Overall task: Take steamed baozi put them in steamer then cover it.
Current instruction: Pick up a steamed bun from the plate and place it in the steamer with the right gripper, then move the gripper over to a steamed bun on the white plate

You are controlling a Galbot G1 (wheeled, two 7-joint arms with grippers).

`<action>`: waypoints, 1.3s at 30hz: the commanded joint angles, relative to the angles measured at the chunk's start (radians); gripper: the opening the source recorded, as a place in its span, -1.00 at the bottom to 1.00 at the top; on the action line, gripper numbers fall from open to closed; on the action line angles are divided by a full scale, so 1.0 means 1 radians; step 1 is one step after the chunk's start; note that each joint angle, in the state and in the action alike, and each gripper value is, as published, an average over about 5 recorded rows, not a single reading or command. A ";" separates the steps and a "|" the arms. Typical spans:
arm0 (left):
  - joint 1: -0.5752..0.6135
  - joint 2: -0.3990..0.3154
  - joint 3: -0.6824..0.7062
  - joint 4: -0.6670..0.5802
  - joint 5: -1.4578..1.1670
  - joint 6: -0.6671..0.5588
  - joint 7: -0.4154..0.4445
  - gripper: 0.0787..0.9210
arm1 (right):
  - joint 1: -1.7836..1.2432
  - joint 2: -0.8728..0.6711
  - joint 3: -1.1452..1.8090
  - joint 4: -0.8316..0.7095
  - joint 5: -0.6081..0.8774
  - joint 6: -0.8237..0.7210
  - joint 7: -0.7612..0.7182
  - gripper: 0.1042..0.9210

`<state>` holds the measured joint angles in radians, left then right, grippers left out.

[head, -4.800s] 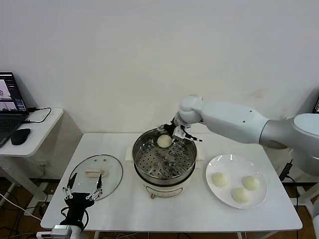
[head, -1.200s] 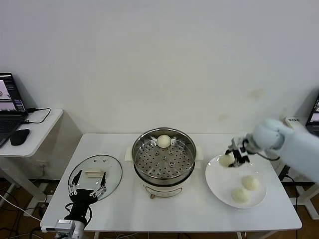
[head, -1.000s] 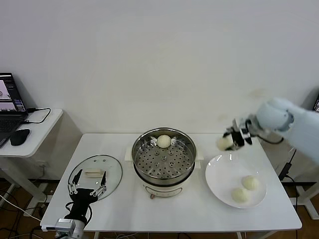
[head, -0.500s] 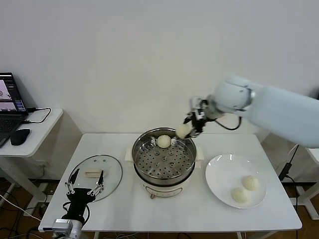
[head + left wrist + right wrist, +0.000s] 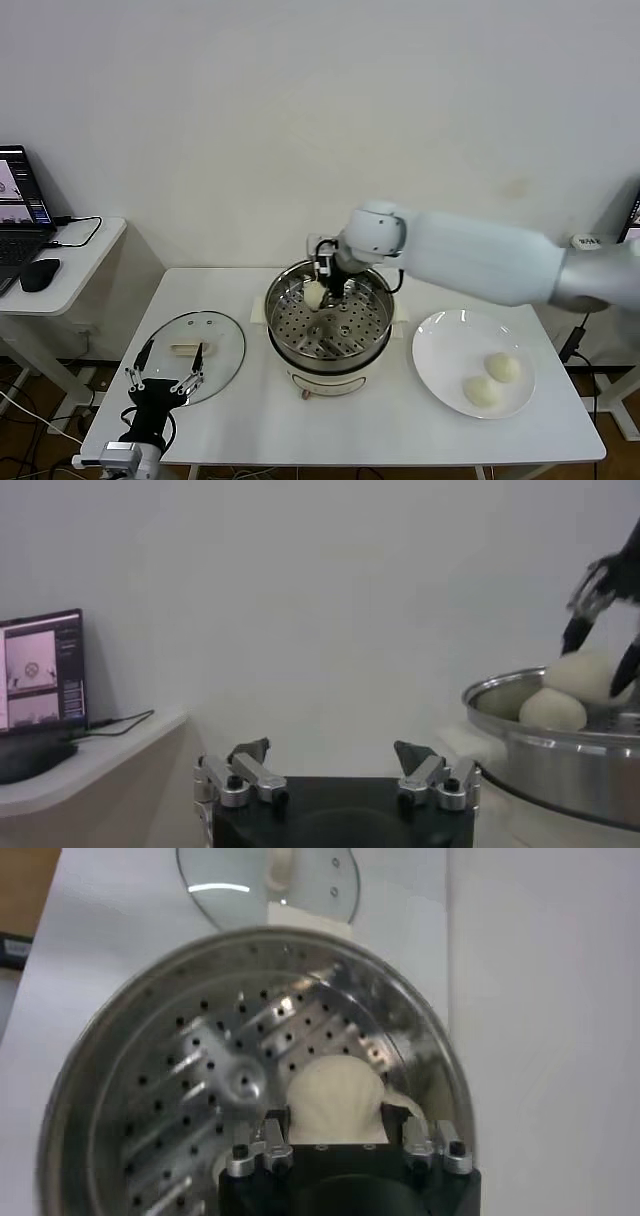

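We see a white counter (image 5: 420, 425) carrying everything, and at its middle stands the steamer (image 5: 329, 325), a shiny steel pot with a perforated tray on a white base. Our right arm reaches across from the right side, and the right gripper (image 5: 326, 283) hangs over the back part of the steamer's tray with its jaws closed around one steamed baozi (image 5: 315, 294); the right wrist view shows that bun (image 5: 335, 1098) pinched between the jaws just above the perforated tray, close to the pot's wall. In the left wrist view a second baozi (image 5: 553, 709) sits on the tray right under the held one, the two looking as if they touch. To the right of the steamer lies a flat white plate (image 5: 440, 345) with two more baozi (image 5: 503, 367) on its front-right part, close beside each other. To the left of the steamer rests a round glass lid (image 5: 225, 340) with a cream handle, flat on the counter. Our left gripper (image 5: 165, 378) waits well above the counter's front left edge, just in front of the lid, its jaws spread open and holding nothing.
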<state>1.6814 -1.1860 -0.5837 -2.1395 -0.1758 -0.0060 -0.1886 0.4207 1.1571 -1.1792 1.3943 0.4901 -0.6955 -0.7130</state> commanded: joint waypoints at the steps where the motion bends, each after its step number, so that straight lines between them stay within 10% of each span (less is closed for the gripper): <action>1: 0.001 0.001 -0.002 0.001 -0.001 -0.002 0.001 0.77 | -0.086 0.100 0.018 -0.090 -0.005 -0.027 0.033 0.16; 14: -0.008 -0.003 0.009 0.003 0.000 -0.003 0.001 0.77 | 0.016 -0.016 0.029 0.001 0.004 -0.007 -0.051 0.56; 39: -0.024 0.024 0.046 0.015 0.001 -0.001 0.001 0.77 | -0.009 -0.939 0.043 0.393 -0.483 0.456 -0.437 0.76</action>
<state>1.6566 -1.1626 -0.5438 -2.1255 -0.1767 -0.0079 -0.1876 0.5606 0.5391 -1.1744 1.6765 0.2109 -0.3833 -1.0677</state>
